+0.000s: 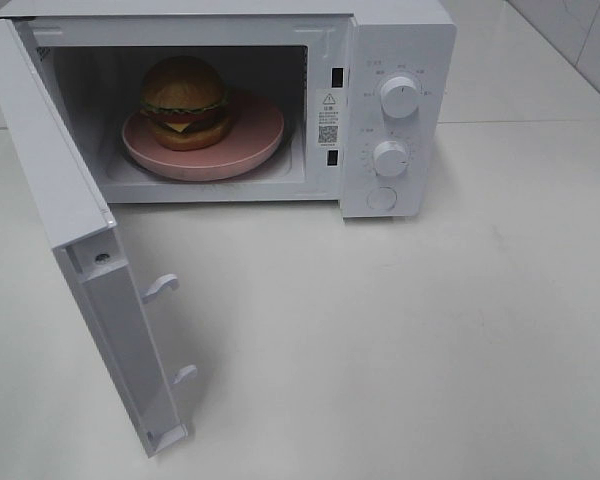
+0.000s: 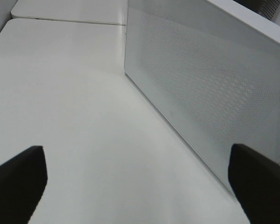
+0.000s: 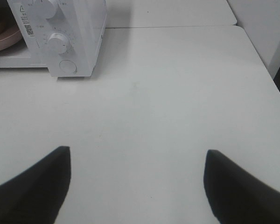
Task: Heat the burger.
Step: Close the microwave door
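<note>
The high view shows the burger point(image 1: 185, 102) upper left, on a plate point(image 1: 255, 150) inside the microwave point(image 1: 400, 50), door point(image 1: 70, 240) swung open. Only the wrist views show the left gripper point(image 2: 137, 186) and right gripper point(image 3: 136, 186), jaws spread above the table point(image 1: 430, 350).

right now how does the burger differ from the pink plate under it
The domed golden-brown burger stands tall and layered; the flat round pink plate is low and plain. The burger is narrower and sits left of the plate's centre. Both are round and inside the open white microwave.
</note>
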Controlling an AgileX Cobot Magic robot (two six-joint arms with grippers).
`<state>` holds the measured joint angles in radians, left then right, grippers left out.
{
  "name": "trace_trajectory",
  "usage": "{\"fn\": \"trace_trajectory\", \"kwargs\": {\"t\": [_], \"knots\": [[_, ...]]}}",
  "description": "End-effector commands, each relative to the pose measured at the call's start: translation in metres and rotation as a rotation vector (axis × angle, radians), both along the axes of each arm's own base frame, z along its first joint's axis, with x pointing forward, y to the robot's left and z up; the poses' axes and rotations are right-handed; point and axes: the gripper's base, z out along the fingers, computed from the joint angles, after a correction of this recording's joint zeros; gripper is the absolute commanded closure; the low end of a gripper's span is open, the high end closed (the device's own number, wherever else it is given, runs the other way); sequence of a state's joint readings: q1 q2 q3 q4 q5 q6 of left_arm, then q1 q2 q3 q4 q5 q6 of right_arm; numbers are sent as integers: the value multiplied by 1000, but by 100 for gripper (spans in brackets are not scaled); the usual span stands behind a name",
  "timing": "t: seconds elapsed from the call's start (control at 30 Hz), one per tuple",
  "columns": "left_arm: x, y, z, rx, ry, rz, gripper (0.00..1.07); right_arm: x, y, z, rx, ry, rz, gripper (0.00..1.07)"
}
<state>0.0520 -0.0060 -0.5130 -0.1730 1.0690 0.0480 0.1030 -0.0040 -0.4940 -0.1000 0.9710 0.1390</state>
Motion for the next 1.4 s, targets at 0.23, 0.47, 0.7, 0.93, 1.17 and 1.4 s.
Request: {"fn": "trace_trajectory", "kwargs": {"t": [0.23, 0.47, 0.7, 0.93, 1.17, 1.4], "knots": [[-2, 0, 1, -3, -22, -10, 9, -4, 0, 0, 5, -31, -5, 31], [0, 0, 7, -9, -38, -7, 9, -4, 0, 0, 5, -31, -5, 31], [12, 1, 19, -16, -86, 8, 34, -4, 0, 0, 5, -31, -5, 31], [32, 3, 25, -23, -85, 22, 84, -4, 0, 0, 5, -31, -5, 31], [54, 5, 27, -24, -68, 39, 107, -4, 0, 0, 5, -31, -5, 31], [77, 9, 18, 17, -197, 52, 107, -3, 0, 0, 5, -32, -5, 31]]}}
